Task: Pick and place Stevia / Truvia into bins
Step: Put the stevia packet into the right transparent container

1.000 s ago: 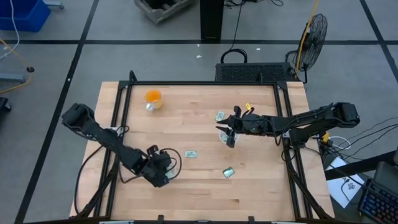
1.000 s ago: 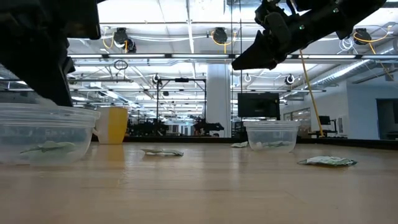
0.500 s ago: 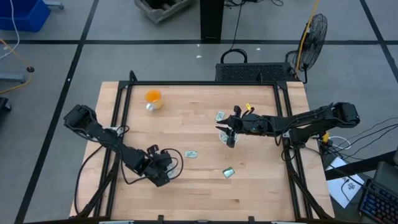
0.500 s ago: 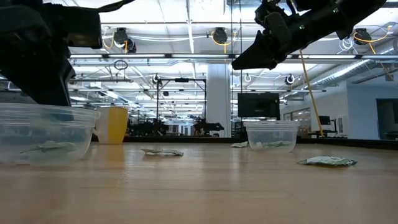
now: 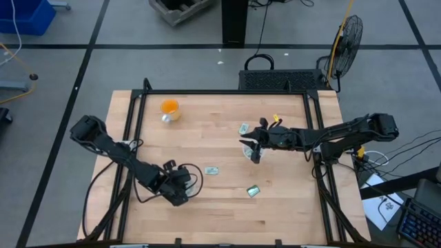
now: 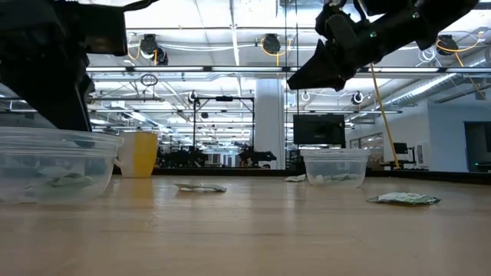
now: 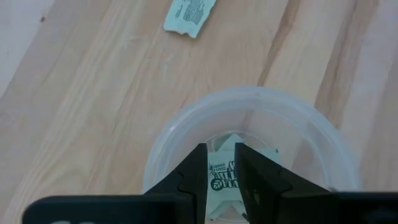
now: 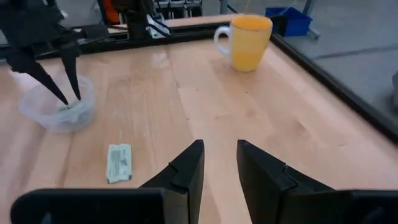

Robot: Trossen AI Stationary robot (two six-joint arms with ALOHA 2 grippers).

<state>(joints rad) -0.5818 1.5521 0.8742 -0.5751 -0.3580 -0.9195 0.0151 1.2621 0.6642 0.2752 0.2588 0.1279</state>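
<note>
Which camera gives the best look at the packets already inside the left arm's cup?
The left wrist view: it looks straight down into the clear cup, with a printed packet showing between the left gripper fingers. The low view shows only a blurred packet through the cup wall; the high view hides it under the arm.

Even, bright overhead light falls on the pale wooden table (image 5: 220, 138), and the two dark arms throw only soft, short shadows beside themselves. In the low view, ceiling lamps blaze white behind the dark right gripper (image 6: 318, 69), leaving it a near silhouette, while the near tabletop lies out of focus. Just ahead of the left gripper (image 7: 219, 171), the round clear plastic cup (image 7: 311, 124) shows mild glare on its whitish rim.
</note>
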